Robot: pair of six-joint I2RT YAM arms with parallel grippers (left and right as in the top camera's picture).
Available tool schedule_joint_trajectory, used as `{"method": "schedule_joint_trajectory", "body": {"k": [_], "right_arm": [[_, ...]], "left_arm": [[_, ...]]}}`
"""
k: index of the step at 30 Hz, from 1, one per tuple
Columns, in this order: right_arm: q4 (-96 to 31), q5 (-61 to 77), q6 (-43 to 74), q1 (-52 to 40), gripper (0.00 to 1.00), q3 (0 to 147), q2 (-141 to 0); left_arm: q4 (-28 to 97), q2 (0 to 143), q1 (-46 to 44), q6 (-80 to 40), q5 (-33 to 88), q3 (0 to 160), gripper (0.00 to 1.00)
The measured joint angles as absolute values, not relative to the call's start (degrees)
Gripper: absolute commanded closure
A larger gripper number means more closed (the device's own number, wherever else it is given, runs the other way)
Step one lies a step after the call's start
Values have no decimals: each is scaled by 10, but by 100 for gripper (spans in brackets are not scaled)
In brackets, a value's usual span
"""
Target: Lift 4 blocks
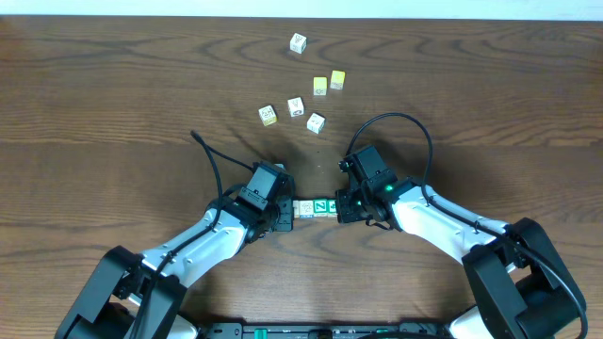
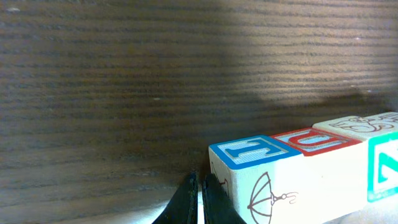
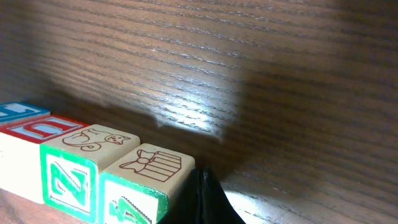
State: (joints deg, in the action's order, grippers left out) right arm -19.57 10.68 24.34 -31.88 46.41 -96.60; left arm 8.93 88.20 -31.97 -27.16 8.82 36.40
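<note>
Four blocks (image 1: 316, 207) form one tight row between my two grippers. In the left wrist view the blue-edged block (image 2: 252, 152) is nearest, then a red-edged one (image 2: 314, 140) and a green "N" block (image 2: 382, 168). The right wrist view shows the green block with a gift drawing (image 3: 152, 167) nearest, then the green "N" block (image 3: 87, 140). My left gripper (image 1: 285, 209) is shut, its tips (image 2: 200, 186) against the blue block's end face. My right gripper (image 1: 343, 207) is shut too, its tips (image 3: 202, 186) against the gift block's end. Whether the row is clear of the table I cannot tell.
Loose cubes lie farther back on the wooden table: a white one (image 1: 298, 42), two yellow ones (image 1: 320, 86) (image 1: 337, 79), and three pale lettered ones (image 1: 268, 114) (image 1: 296, 106) (image 1: 316, 122). A black cable (image 1: 400, 121) loops above the right arm.
</note>
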Motion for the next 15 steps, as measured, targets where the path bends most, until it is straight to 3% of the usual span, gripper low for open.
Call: {"method": "schedule_joint_trajectory", "body": {"k": [15], "right_arm": [[-195, 111, 243, -319, 99, 464, -966]], "left_arm": [[83, 884, -319, -272, 85, 364, 93]]}}
